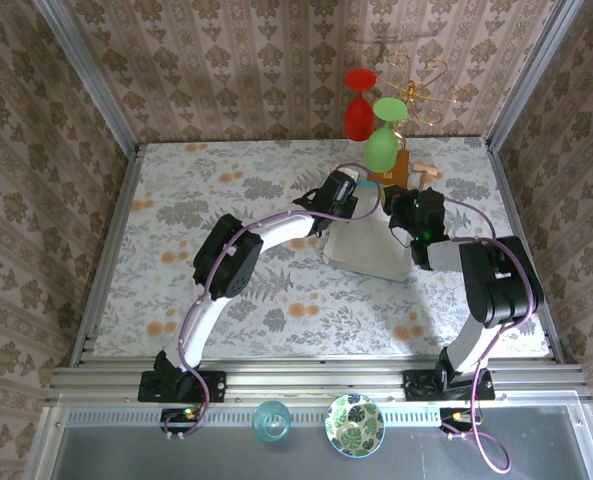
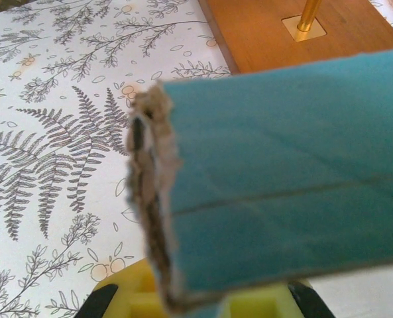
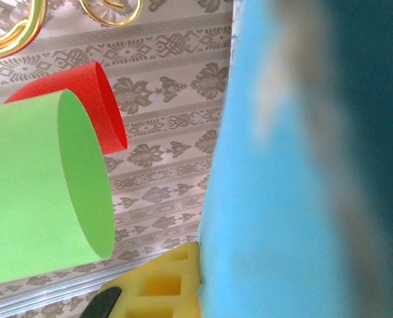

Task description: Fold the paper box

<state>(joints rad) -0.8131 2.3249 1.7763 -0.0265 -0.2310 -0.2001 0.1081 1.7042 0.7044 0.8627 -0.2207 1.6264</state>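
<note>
Holding paper box at table centre-rear, white inside up. Pinching frayed blue edge in clenched left gripper (crease alongside); clamping opposite wall in right gripper, apparently, close-up blurred. Gripping both sides to steady sheet for bending along crease.

Bright, even light; paper box blurred close to wrist cameras.
</note>
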